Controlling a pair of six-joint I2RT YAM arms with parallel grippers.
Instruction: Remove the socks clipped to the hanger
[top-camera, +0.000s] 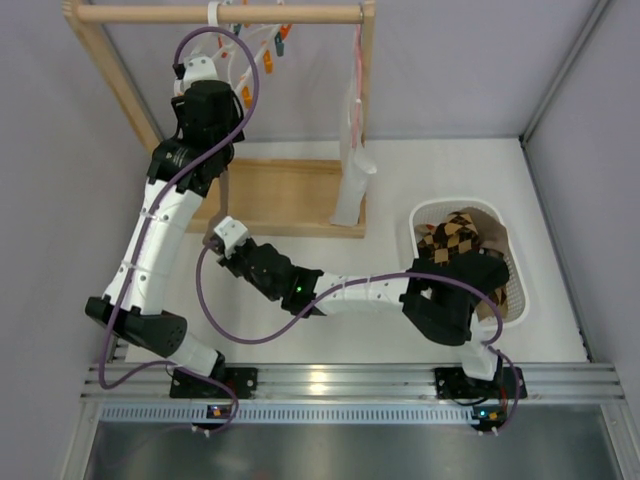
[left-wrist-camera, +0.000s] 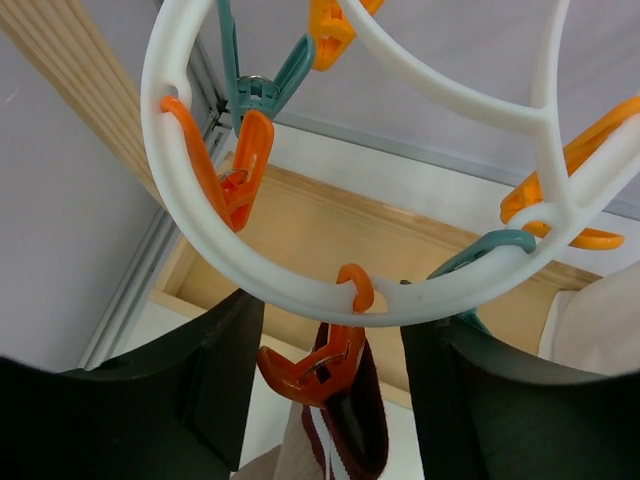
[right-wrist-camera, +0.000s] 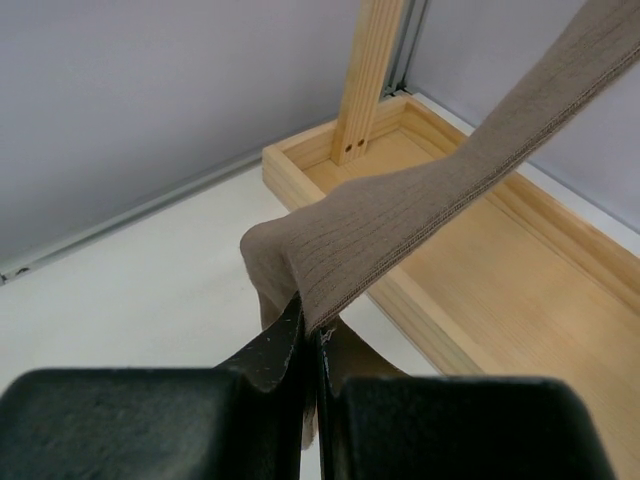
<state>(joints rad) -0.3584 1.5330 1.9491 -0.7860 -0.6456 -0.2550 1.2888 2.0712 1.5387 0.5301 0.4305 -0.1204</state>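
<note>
The white ring hanger (left-wrist-camera: 300, 290) hangs from the wooden rail, with orange and teal clips around it. One orange clip (left-wrist-camera: 320, 372) pinches a sock's maroon cuff with white stripes (left-wrist-camera: 365, 425). My left gripper (left-wrist-camera: 328, 325) is raised to the hanger (top-camera: 262, 48), open, one finger on either side of that clip. My right gripper (right-wrist-camera: 312, 325) is shut on a plain tan-brown sock (right-wrist-camera: 400, 220) that stretches taut up and to the right. In the top view the right gripper (top-camera: 222, 233) sits low beside the frame's base, below the left gripper (top-camera: 210, 75).
A wooden rail frame (top-camera: 220, 14) stands on a tray-like base (top-camera: 290, 195). A white cloth (top-camera: 353, 180) hangs from the rail's right end. A white basket (top-camera: 430, 207) at the right holds brown-and-tan checked socks (top-camera: 452, 240).
</note>
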